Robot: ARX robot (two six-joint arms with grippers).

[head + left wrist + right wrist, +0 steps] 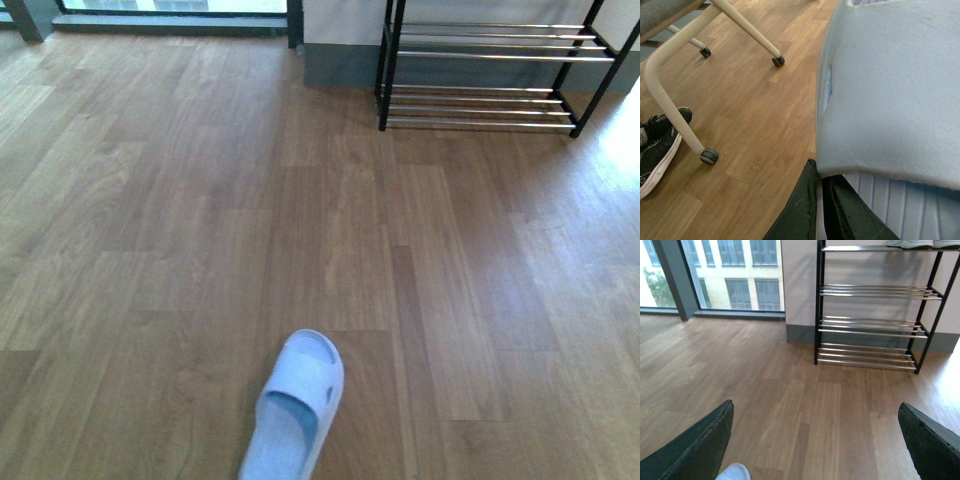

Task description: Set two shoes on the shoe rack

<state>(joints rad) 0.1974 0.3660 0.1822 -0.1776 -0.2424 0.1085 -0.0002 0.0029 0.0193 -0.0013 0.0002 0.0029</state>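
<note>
No grey sneakers are in view; one shoe here is a light blue slipper (295, 405), low in the front view with its toe pointing away. In the left wrist view a second one fills the right side, and my left gripper (820, 210) is shut on its edge. My right gripper (815, 440) is open and empty above the floor, with the slipper's toe (732, 473) beside its one finger. The black shoe rack (490, 75) with chrome bars stands against the far wall, right of centre, and also shows in the right wrist view (870, 325). Neither arm shows in the front view.
Wood floor lies between the slipper and the rack. A pale thing (915, 244) sits on the rack's top tier, cut off. White chair legs on casters (710, 156) and a black sneaker (657, 145) are near my left gripper. A window (715, 275) is far left.
</note>
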